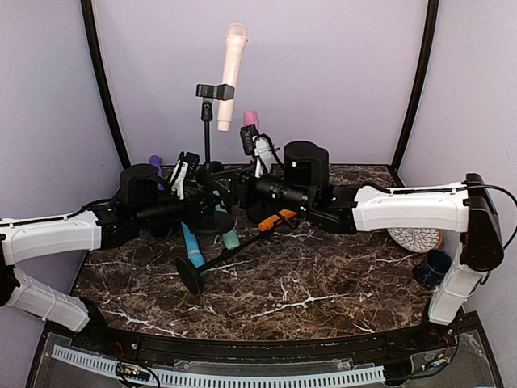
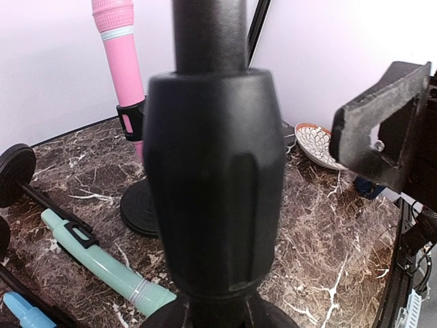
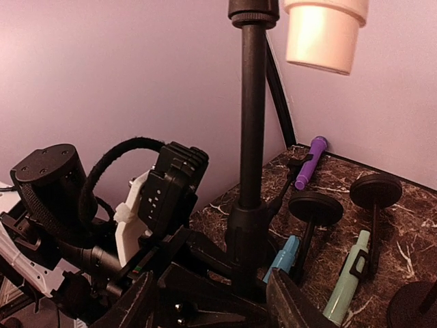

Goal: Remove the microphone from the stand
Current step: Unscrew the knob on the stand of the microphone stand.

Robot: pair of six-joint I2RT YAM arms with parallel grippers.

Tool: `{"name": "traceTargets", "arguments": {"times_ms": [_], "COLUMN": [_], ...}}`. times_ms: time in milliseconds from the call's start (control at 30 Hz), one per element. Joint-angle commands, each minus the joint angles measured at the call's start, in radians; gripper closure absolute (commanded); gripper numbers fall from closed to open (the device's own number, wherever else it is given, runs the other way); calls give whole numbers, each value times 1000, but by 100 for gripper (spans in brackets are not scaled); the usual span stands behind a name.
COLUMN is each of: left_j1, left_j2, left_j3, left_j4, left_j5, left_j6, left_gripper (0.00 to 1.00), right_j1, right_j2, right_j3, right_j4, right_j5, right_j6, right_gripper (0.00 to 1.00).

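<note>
Microphone (image 1: 233,73), cream-coloured, sits in the clip at the top of the upright stand (image 1: 207,133). It is at 12 o'clock from the middle of the marble table (image 1: 323,291) and leans with its head toward 1 o'clock. The left gripper (image 1: 196,174) meets the lower pole from 9 o'clock. The right gripper (image 1: 242,179) is just beside the pole on its 3 o'clock side. A fallen stand (image 1: 234,255) lies at 6 o'clock of the upright one. A pink microphone (image 1: 250,119) stands at 1 o'clock of the pole. A patterned bowl (image 1: 414,238) and a dark cup (image 1: 432,267) sit at the table's 3 o'clock edge.

From the left wrist, the stand's thick black collar fills the centre, very close to the lens. The right gripper shows at 3 o'clock and the left fingertips are at 6 o'clock. The left gripper is clamped tight on the stand. At 11 o'clock the pink microphone is upright in its own clip. A mint microphone (image 2: 102,260) lies at 8 o'clock and a blue one (image 2: 24,311) at 7 o'clock. The bowl is at 2 o'clock.

From the right wrist, the stand's pole rises through the centre, and the cream microphone's lower end is at 1 o'clock, in its clip. The right gripper's fingers (image 3: 140,304) stand apart at 6 o'clock with nothing held between them. The left gripper's body is at 8 o'clock, against the pole's foot. At 3 o'clock a purple item (image 3: 311,160) lies by the wall.
</note>
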Motion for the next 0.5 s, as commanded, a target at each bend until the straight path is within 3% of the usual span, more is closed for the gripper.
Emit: {"name": "traceTargets", "arguments": {"times_ms": [0, 267, 467], "left_j1": [0, 1, 1], "left_j2": [-50, -52, -46], "left_j3": [7, 5, 5], "left_j4": [79, 82, 93], "left_j5": [-24, -19, 9], "left_j6": [9, 5, 12], "left_gripper": [100, 100, 100], "right_j1": [40, 54, 53], "right_j2": [49, 114, 161], "right_j3": [102, 238, 304], "right_j4": [-99, -263, -287], "right_j5": [145, 265, 215], "right_j6": [-16, 0, 7], "right_gripper": [46, 50, 51]}}
